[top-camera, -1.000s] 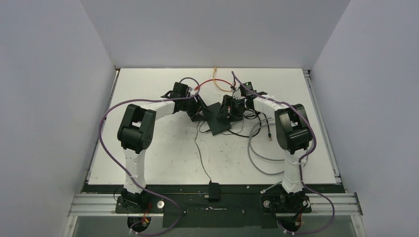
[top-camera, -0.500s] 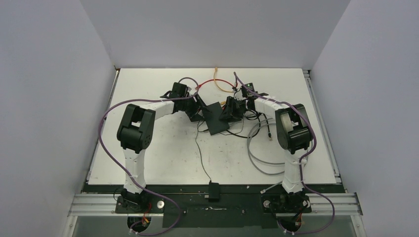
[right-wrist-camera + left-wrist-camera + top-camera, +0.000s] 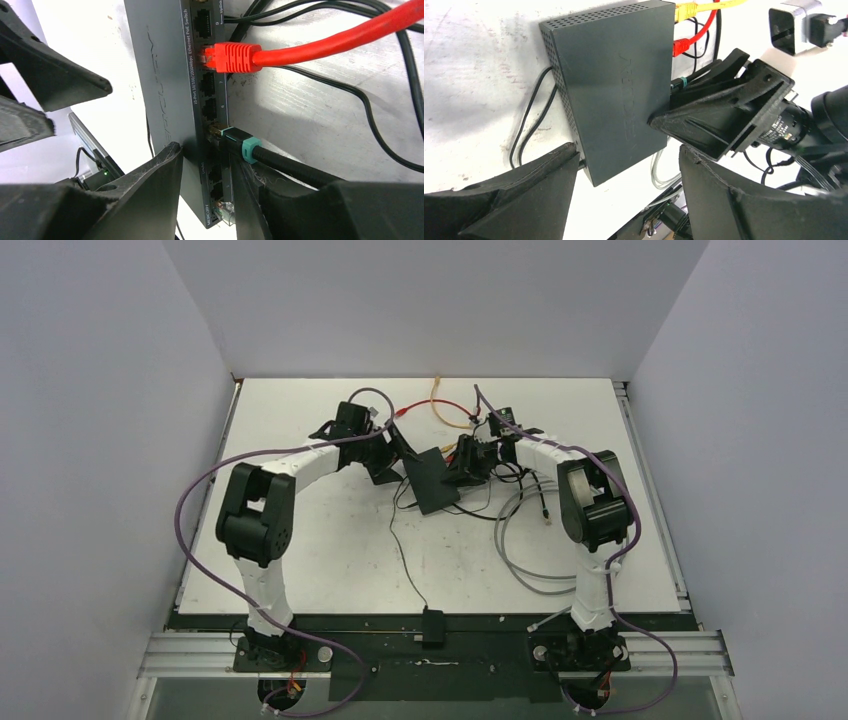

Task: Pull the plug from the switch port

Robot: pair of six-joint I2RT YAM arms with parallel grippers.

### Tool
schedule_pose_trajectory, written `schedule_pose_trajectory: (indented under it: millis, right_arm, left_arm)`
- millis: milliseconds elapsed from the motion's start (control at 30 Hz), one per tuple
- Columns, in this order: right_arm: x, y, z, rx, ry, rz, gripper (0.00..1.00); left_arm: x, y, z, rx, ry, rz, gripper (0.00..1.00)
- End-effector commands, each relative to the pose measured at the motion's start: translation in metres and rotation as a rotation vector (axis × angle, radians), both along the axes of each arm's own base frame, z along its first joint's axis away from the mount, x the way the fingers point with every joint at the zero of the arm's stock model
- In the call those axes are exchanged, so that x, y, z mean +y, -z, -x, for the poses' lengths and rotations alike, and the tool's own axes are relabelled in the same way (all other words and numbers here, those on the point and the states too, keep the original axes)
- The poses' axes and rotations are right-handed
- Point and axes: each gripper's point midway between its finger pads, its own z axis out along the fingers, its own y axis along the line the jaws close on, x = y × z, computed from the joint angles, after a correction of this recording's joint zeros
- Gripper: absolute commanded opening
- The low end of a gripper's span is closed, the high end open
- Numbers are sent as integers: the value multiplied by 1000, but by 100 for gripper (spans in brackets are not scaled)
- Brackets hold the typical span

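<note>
The switch [image 3: 432,480] lay on the desk [image 3: 330,550] between the 2 hands, its port row turned toward the right arm. Print along that face read "10-Port 10/100/1000Mbps Ethernet PoE Switch", with "Uplink" at one end, "MERCURY" at the other, and port numbers 9, 7 and 6 legible. A red plug [image 3: 230,55] sat in the port between 9 and 7. A black plug [image 3: 239,145] with a teal collar sat in the port just past 6. A yellow plug [image 3: 686,9] was seated at the back end of the row.

The right hand [image 3: 207,160] was partly open — 1 fingertip on the switch's top face, the other just beneath the black plug's cable, gripping the switch. The left hand stood wide open, above the switch's back left corner and holding nothing, with 1 fingertip just beside the perforated side. Embossed lettering on the lid was too faint to read.
</note>
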Motion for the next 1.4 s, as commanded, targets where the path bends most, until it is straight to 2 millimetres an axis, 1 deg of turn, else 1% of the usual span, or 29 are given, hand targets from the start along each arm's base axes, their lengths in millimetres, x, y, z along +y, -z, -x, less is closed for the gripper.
schedule_pose_trajectory:
  millis: [0, 67, 200, 300, 367, 400, 433, 567, 633, 667, 700, 733, 800, 867, 933, 1033, 1167, 1300, 1367]
  right_arm:
    - [5, -57, -10, -110, -13, -109, 8]
    - [3, -60, -11, -113, -7, -113, 5]
    - [-2, -64, -14, -111, 3, -124, 5]
    - [-6, -70, -15, -118, 8, -130, 5]
    - [-8, -75, -17, -128, 12, -135, 5]
    - [-9, -77, -17, -129, 12, -137, 5]
    - [-10, -80, -17, -132, 13, -139, 5]
    - [-14, -91, -16, -148, 12, -147, 5]
    - [-15, -97, -15, -156, 7, -151, 5]
    - [-16, -99, -14, -160, 6, -152, 5]
    - [-17, -101, -13, -164, 4, -153, 5]
    - [-18, -103, -12, -164, 4, -153, 5]
    - [-21, -107, -11, -167, 4, -156, 5]
    - [-23, -110, -10, -169, 4, -159, 5]
    - [-26, -114, -9, -175, 6, -160, 5]
    - [-30, -119, -7, -181, 4, -162, 5]
    - [-33, -122, -3, -187, -4, -157, 5]
    - [-36, -122, 2, -185, -8, -150, 5]
    - [-37, -121, 4, -182, -8, -148, 5]
  left_arm:
    - [12, -38, -6, -126, -4, 25, 71]
    - [14, -44, -6, -156, 6, 26, 73]
    - [19, -56, -4, -232, 42, 7, 76]
    - [26, -74, -5, -328, 68, -28, 79]
    - [35, -89, -6, -417, 78, -82, 81]
    - [40, -100, -7, -464, 76, -102, 88]
    - [45, -110, -8, -507, 69, -124, 93]
    - [70, -146, -14, -659, 17, -189, 96]
    - [76, -161, -12, -757, 20, -210, 96]
    - [79, -167, -10, -810, 20, -223, 100]
    - [81, -177, -9, -880, 15, -230, 97]
    - [84, -191, -4, -968, 5, -234, 96]
    - [85, -208, 10, -1131, 22, -236, 96]
    - [87, -218, 24, -1286, 43, -255, 96]
    - [90, -220, 35, -1370, 52, -269, 96]
    - [86, -212, 46, -1434, 150, -314, 96]
    - [76, -191, 58, -1467, 338, -375, 96]
    - [55, -163, 79, -1507, 608, -395, 96]
    - [46, -148, 85, -1493, 710, -429, 96]
